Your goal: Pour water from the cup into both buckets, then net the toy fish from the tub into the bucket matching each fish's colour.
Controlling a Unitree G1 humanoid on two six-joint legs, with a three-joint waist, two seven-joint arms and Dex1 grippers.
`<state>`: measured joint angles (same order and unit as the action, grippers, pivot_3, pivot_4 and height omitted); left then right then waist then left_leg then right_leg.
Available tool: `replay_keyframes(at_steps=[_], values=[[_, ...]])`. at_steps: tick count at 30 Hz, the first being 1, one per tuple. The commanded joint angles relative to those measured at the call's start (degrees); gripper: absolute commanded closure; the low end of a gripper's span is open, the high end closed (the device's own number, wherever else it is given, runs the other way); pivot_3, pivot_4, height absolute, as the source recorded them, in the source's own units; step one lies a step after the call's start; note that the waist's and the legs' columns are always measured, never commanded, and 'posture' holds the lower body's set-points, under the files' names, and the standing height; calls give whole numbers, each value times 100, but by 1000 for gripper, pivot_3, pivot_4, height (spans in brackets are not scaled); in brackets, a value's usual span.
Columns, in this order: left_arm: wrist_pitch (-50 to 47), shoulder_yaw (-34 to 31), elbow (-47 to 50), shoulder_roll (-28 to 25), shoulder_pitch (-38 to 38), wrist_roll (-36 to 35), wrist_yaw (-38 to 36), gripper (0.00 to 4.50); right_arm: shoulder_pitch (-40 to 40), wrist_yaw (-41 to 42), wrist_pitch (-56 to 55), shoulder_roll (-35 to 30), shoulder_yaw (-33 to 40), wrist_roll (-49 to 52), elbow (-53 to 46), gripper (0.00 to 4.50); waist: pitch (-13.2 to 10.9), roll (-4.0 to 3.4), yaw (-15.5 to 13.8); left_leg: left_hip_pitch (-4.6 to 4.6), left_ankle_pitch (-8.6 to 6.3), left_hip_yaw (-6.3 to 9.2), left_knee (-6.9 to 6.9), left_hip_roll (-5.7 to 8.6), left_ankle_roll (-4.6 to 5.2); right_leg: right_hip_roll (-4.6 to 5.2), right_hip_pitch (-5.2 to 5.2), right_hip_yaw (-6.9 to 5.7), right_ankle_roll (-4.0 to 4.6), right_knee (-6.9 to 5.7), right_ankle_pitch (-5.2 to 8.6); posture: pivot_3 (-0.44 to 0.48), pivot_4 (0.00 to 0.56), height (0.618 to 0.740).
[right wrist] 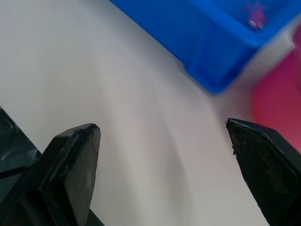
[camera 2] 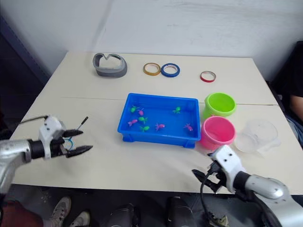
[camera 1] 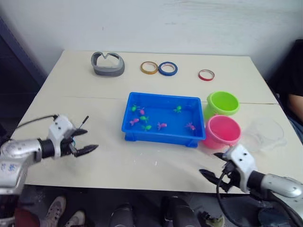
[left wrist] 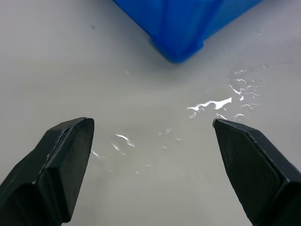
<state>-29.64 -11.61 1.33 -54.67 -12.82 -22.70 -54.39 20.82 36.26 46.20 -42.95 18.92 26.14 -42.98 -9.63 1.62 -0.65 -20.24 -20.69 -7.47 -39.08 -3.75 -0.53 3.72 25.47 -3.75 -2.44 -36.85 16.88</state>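
Both grippers, left point(camera 1: 84, 140) and right point(camera 1: 214, 165), released and empty; clear cup point(camera 1: 265, 135) just beside pink bucket point(camera 1: 222, 131), so a careless right-arm reach risks knocking either over.

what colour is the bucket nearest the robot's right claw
Pink; the bucket shows best in the left eye view.

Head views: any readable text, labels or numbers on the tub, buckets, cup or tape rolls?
None readable.
Blue tub: no print visible.
Green bucket and pink bucket: plain.
Clear cup: no marks visible.
Three tape rolls: no legible print.
Left arm: small dark marking, too blurred to read.
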Motion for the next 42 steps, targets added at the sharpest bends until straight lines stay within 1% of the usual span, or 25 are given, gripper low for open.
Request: replay_keyframes(at_steps=[1,3,5,7,9,13,15,17,21,26,31,35,42], values=[[-315,373,-298,-10,-1062,-234,-579,82,306,-29,233,58,930,194,-151,0,0,0,-20,0,4,-2,0,2,-8,-7,-1,0,0,-1,0,0,150,727],[-135,754,-632,134,-1707,-51,-864,82,424,-179,410,206,1401,234,-21,0,0,0,-51,1,9,-11,0,8,-16,-23,-1,3,-2,-1,0,0,150,727],[67,1094,-948,443,-2410,101,-1029,82,533,-355,581,344,1788,202,58,0,1,-2,-65,5,9,-31,-2,19,-16,-32,0,4,-9,-2,-4,0,150,727],[267,1386,-1185,768,-2936,213,-1225,82,554,-603,710,559,2095,167,110,0,1,-1,-68,6,10,-53,-5,34,-13,-40,0,4,-19,0,-9,0,150,727],[466,1618,-1333,1050,-3257,304,-1404,82,502,-854,829,781,2308,154,151,0,1,-1,-43,8,11,-77,-8,31,-13,-43,3,9,-20,-1,-9,0,150,727],[724,1912,-1500,1525,-3591,482,-1501,82,366,-1213,873,1105,2560,120,355,0,1,-2,27,12,15,-80,-8,23,-21,-54,4,46,-20,-3,-9,0,150,727],[731,2019,-1517,1740,-3669,502,-1552,82,188,-1468,858,1274,2633,78,555,0,1,-2,69,14,19,-84,-8,20,-27,-59,4,59,-20,-6,-9,0,150,727],[778,2123,-1504,1961,-3714,533,-1587,82,-167,-1719,1004,1450,2654,193,806,0,1,-2,91,13,21,-82,-8,16,-31,-67,4,76,-20,-11,-9,0,150,727],[778,2250,-1345,2304,-3710,592,-1486,82,-856,-2333,933,1653,2655,-5,1309,0,-3,-15,107,14,25,-88,-8,15,-29,-74,3,106,-28,-20,-14,0,150,727],[638,2271,-1141,2575,-3664,531,-1398,82,-1593,-2753,596,1718,2642,-149,2054,0,-4,-18,99,42,34,-85,-8,7,-42,-94,4,117,-27,-26,-15,0,150,727],[504,2206,-913,2841,-3564,463,-1184,82,-2105,-2852,212,1630,2548,-216,2774,0,-3,-20,97,47,34,-91,-6,6,-42,-96,3,126,-27,-27,-15,0,150,727],[399,2157,-780,2869,-3522,454,-1059,82,-2313,-2909,-105,1548,2467,-338,3234,0,-4,-23,103,50,34,-95,-6,5,-42,-95,3,131,-27,-28,-16,0,150,727],[263,2097,-583,2737,-3454,433,-994,82,-2625,-2996,-525,1567,2452,-348,3790,0,-4,-27,131,65,35,-107,-3,2,-45,-97,3,149,-27,-40,-16,0,150,727]])
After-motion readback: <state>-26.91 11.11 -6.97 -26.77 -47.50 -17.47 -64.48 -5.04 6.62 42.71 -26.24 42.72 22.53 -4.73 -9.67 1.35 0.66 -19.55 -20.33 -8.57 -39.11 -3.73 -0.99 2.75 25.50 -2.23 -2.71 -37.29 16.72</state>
